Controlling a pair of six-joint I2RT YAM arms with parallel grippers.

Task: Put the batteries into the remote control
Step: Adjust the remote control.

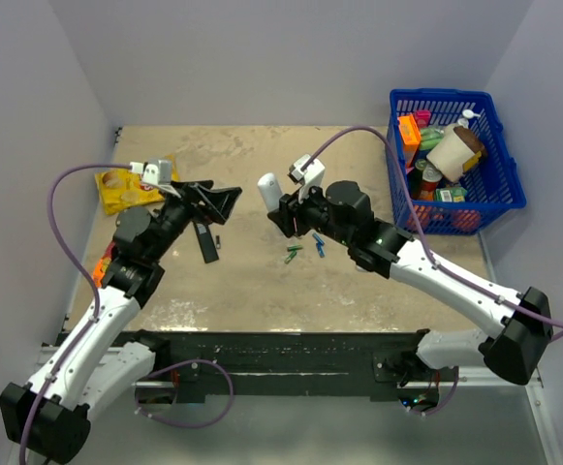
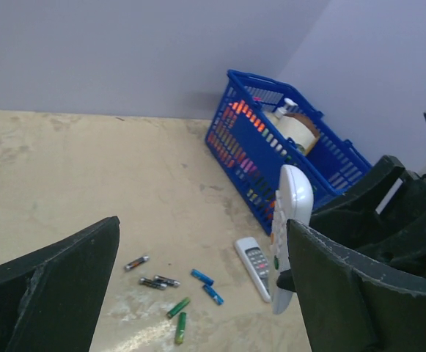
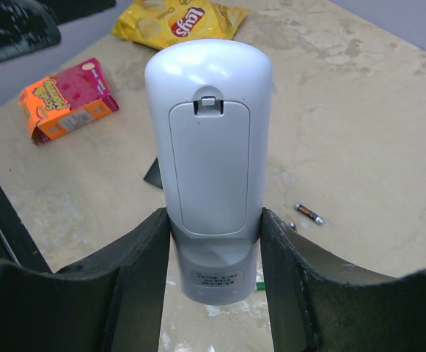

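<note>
The right gripper (image 3: 213, 220) pinches the slim white plastic bar-shaped remote control (image 3: 209, 132) by its lower end and holds it upright, a black finger pressed to each long edge. The remote's rounded top stands well above the fingertips. Its smooth back cover (image 3: 209, 172) faces this wrist and sits flush, with the small latch at its top edge seated, so the battery bay appears unopened.

Below and just beside that gripper, on the mottled beige tabletop (image 2: 88, 183), lie the two tiny green cylindrical batteries (image 2: 177, 308), close together and touched by neither arm. Next to them lie two short blue cells (image 2: 207, 286) and a few dark brownish cells (image 2: 154, 280). A wider grey-white remote with dark buttons (image 2: 254, 264) lies flat under the right arm, toward the basket.

Across from the right gripper, the left gripper (image 2: 202, 227) hangs empty with its jaws spread wide, facing the held remote but apart from it. Beyond the right arm stands a blue plastic mesh basket (image 2: 234, 139) of groceries.

By my reading, only the pickup and presentation of the remote are done. Removing the cover, seating both green cells and closing the cover all remain.
</note>
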